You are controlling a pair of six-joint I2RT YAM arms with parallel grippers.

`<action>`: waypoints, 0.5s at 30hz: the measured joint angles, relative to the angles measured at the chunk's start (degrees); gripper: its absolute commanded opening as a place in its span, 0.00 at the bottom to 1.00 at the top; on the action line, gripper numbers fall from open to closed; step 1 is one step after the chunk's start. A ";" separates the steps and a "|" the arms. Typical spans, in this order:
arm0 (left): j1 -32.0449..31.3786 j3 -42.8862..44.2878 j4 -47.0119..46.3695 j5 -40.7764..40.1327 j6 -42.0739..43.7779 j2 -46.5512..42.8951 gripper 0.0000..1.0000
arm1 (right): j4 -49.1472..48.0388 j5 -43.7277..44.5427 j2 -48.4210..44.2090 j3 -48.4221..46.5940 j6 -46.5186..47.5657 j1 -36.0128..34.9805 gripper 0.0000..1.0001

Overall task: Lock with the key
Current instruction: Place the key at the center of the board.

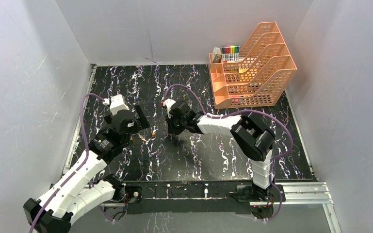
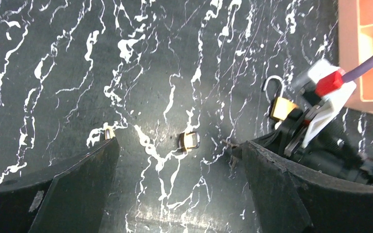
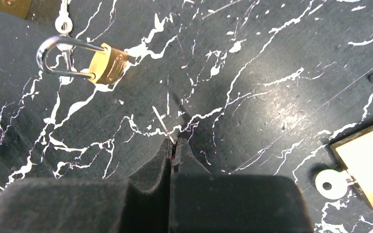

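1. The thin silver metal key (image 3: 164, 122) is clamped between the closed pads of the right gripper (image 3: 173, 145), with only its blade showing ahead of them. It is held over the black, white-veined mat (image 3: 271, 73).
2. It is judged light, stiff and smooth, and liable to twist, so it is best gripped flat across the head.
3. The small brass padlock with a steel shackle (image 3: 107, 63) lies flat on the mat, near the key but apart from it. The shackle appears to be raised.
4. The padlock is likely to slide if pushed, so its body should be held across the flat sides.
5. The left gripper (image 2: 179, 165) is spread wide and holds nothing.
6. Coloured markers (image 1: 230, 51) stand in the orange plastic mesh tray rack (image 1: 252, 73) at the far right. What its lower tiers hold cannot be made out.
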State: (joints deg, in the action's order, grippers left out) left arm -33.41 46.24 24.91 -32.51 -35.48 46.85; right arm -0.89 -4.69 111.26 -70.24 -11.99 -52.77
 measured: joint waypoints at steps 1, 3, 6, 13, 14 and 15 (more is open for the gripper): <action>0.04 -0.55 -0.02 0.26 0.09 -0.02 0.98 | 0.20 0.13 0.15 -0.42 -0.02 0.00 0.00; 0.15 -1.77 -0.07 0.79 0.33 -0.02 0.98 | 0.37 0.26 0.68 -1.44 0.00 0.00 0.00; 0.28 -2.75 -0.04 1.53 0.52 -0.02 0.98 | 0.35 0.26 2.08 -2.91 -0.02 -0.02 0.00; 0.31 -3.58 -0.61 1.95 0.59 -0.28 0.98 | 0.85 0.26 5.09 -5.14 0.13 0.00 0.00; 0.31 -3.58 -0.66 1.92 0.59 -0.28 0.98 | 0.90 0.28 5.33 -5.42 0.13 0.00 0.01; 0.31 -3.58 -0.70 1.92 0.59 -0.31 0.98 | 0.85 0.33 5.49 -5.55 0.15 0.00 0.07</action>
State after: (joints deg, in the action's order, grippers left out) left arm -33.10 42.65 24.21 -30.59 -34.89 46.54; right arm -0.03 -4.36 116.75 -75.79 -11.84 -52.77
